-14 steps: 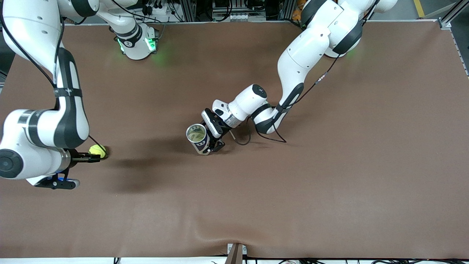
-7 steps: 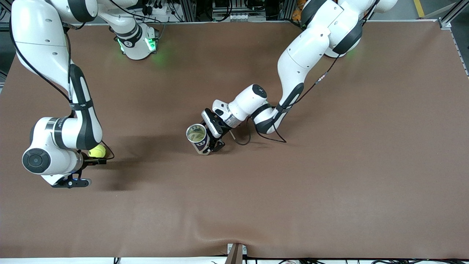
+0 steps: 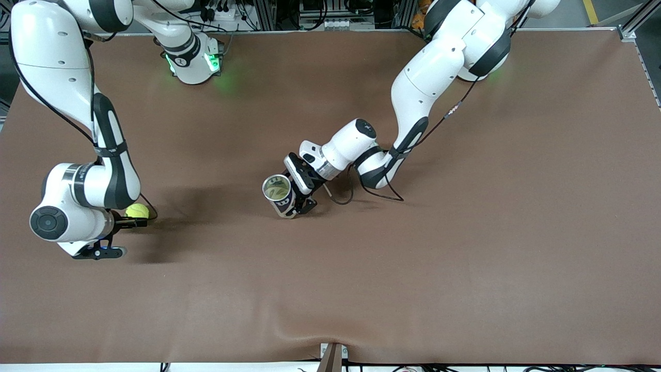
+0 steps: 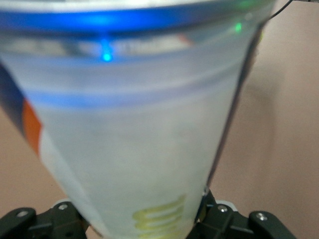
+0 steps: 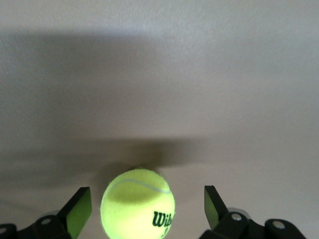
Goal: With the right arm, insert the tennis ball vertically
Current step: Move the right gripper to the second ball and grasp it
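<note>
A brown mat covers the surface (image 3: 465, 258) nearly edge to edge, plain and matte, with soft dark shadows lying across its middle band toward the right arm's end. At the edge nearest the front camera the mat puckers into a shallow wrinkle around a small metal bracket (image 3: 333, 355) that sticks up at the middle of that edge. Along the edge where the bases stand, aluminium frame rails (image 3: 638, 18) run past the corner at the left arm's end, and a clutter of black cables and plugs (image 3: 217, 10) sits just off the mat. A strip of grey floor with a yellow line (image 3: 591, 11) shows there too.
</note>
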Robot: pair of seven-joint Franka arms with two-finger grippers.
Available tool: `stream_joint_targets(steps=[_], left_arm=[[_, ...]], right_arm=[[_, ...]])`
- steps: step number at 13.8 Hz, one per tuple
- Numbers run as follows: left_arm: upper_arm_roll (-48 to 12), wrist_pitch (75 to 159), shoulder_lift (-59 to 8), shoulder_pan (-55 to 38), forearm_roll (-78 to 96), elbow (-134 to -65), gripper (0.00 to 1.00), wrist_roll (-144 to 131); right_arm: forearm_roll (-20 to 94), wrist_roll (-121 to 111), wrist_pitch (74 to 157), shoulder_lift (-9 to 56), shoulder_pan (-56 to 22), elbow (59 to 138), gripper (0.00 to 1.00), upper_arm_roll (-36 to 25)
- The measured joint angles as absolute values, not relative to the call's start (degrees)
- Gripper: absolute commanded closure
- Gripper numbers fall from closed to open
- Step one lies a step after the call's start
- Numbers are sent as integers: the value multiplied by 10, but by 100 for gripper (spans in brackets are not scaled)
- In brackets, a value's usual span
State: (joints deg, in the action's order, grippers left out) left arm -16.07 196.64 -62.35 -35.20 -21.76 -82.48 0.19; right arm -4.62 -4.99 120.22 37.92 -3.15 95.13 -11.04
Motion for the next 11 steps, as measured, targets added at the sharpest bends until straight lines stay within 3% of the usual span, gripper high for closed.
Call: stream_joint_targets(steps=[4,5,6,7,8,11], left_arm=[[-161,1966,-623,-352,-218,-825,18,2],[-161,1966,-623,-352,-218,-825,18,2],[-161,1966,-623,-352,-218,-825,18,2],[-161,1966,-623,-352,-218,-825,18,2],[-161,1966,-623,-352,-218,-825,18,2],[-160,1967,-623,-352,-218,-825,18,2]], right_arm=[[-41,-50,1208,380,-31,969,0,-110],[-40,-50,1208,380,-31,972,21,-110],[-40,-50,1208,380,-31,973,63,-110],[-39,-49,1208,380,-31,974,86,-110],[-37,-49,1208,380,-30,975,96,-110],[-31,-49,1208,379,-26,975,100,-110]])
